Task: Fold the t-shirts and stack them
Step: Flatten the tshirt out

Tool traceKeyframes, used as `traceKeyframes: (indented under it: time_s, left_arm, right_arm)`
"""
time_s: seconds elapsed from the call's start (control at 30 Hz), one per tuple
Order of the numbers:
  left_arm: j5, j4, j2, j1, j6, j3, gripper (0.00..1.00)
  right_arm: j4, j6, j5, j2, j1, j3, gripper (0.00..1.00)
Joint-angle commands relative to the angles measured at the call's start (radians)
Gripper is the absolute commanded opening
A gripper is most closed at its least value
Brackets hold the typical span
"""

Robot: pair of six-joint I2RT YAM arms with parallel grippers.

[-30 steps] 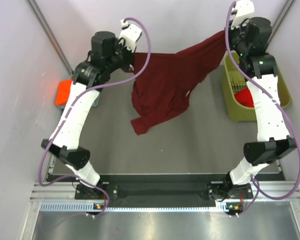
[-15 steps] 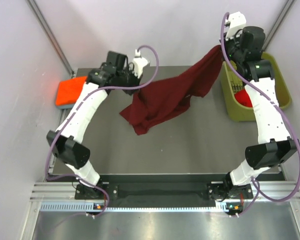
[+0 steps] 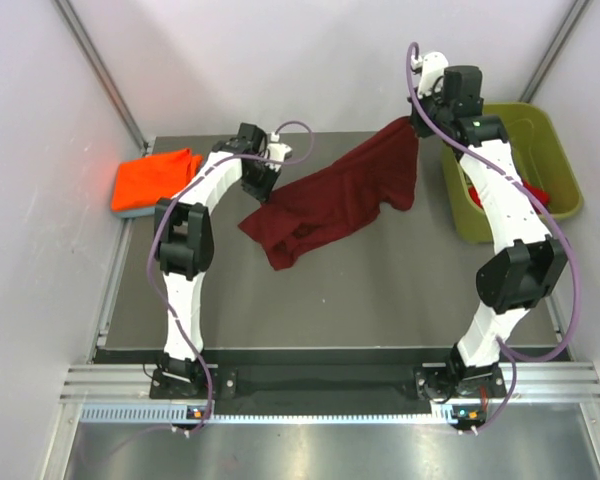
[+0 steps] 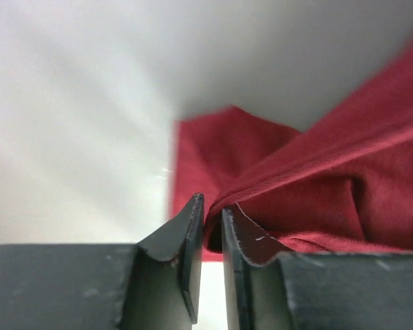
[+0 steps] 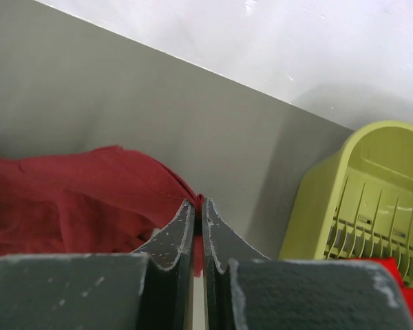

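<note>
the overhead camera looks down on the whole counter (image 3: 380, 300); both wrist cameras sit close, sharing the maroon t-shirt (image 3: 330, 200).

You have a dark grey table (image 3: 380, 300) carrying a maroon t-shirt (image 3: 320, 215) sagging onto it between the left gripper (image 4: 211, 206) and the right gripper (image 5: 198, 203), an orange t-shirt (image 3: 152, 180) atop a grey-blue t-shirt (image 3: 130, 212) left of the left gripper, and an olive-green bin (image 3: 458, 210) right of the right gripper.

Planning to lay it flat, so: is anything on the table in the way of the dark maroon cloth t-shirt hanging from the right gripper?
Nothing visible does. The grey table near the maroon t-shirt is bare; the bright orange cloth t-shirt sits far left, the olive-green plastic bin far right.
</note>
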Motion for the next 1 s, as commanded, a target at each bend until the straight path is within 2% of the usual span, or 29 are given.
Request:
traceKeyframes:
  time_s: [0.0,0.1,0.2,0.37,0.47,0.6,0.73,0.97]
  left_arm:
    - [-0.127,0.043,-0.001,0.003,-0.037,0.125,0.24]
    - [-0.086,0.000,-0.057,0.000,-0.097,0.176,0.33]
    - [-0.040,-0.026,-0.168,-0.038,-0.143,0.123,0.37]
    - [-0.129,-0.123,-0.257,-0.164,-0.122,0.078,0.39]
    - [-0.158,-0.119,-0.291,-0.232,-0.102,0.000,0.40]
    - [-0.189,-0.111,-0.300,-0.305,-0.091,-0.083,0.41]
    - [-0.211,-0.114,-0.283,-0.322,-0.103,-0.112,0.41]
    - [-0.296,-0.123,-0.162,-0.325,-0.134,-0.040,0.42]
  right_arm:
    - [0.047,-0.004,0.018,-0.028,0.007,0.019,0.00]
    - [0.047,-0.014,0.028,-0.034,0.009,0.000,0.00]
    - [0.052,-0.018,0.042,-0.041,0.007,-0.018,0.00]
    - [0.052,-0.009,0.035,-0.025,0.007,-0.012,0.00]
    - [0.050,0.005,0.019,-0.010,0.007,0.005,0.00]
    - [0.047,0.016,0.004,0.007,0.007,0.029,0.00]
    - [0.047,0.019,-0.002,0.002,0.007,0.034,0.00]
    - [0.047,0.019,-0.004,-0.016,0.007,0.008,0.00]
